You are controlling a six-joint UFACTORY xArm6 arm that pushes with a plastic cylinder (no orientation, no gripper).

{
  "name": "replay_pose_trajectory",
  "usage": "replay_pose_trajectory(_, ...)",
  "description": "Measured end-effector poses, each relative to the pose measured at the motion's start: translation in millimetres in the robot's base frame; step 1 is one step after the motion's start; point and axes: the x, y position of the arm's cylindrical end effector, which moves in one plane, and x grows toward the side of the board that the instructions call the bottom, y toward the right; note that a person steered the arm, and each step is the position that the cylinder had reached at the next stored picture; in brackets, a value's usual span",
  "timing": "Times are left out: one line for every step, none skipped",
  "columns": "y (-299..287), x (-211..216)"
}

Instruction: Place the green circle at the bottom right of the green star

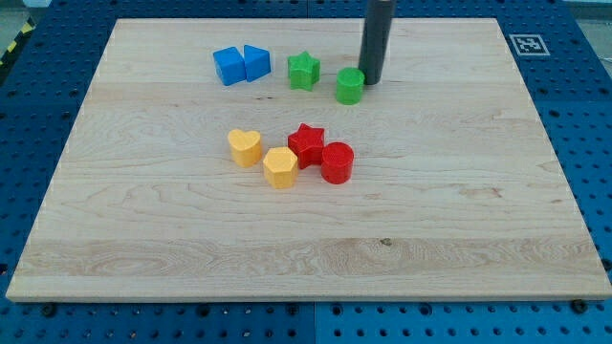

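The green circle [350,86] sits near the view's top centre of the wooden board [478,191]. The green star [303,71] lies just to its left and slightly higher, with a small gap between them. My tip [370,80] stands right against the green circle's upper right side; the dark rod rises from there out of the view's top.
Two blue blocks [241,65] sit side by side left of the green star. In the middle lie a yellow heart [246,147], a yellow hexagon [280,167], a red star [307,144] and a red circle [337,162], close together.
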Motion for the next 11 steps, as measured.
replay_pose_trajectory(15.6,0.0)
replay_pose_trajectory(4.7,0.0)
replay_pose_trajectory(-42.6,0.0)
replay_pose_trajectory(-76.6,0.0)
replay_pose_trajectory(-52.8,0.2)
replay_pose_trajectory(-15.5,9.3)
replay_pose_trajectory(-6.3,31.3)
replay_pose_trajectory(-23.6,42.0)
replay_pose_trajectory(-57.6,40.4)
replay_pose_trajectory(-79.7,39.8)
replay_pose_trajectory(-73.0,50.7)
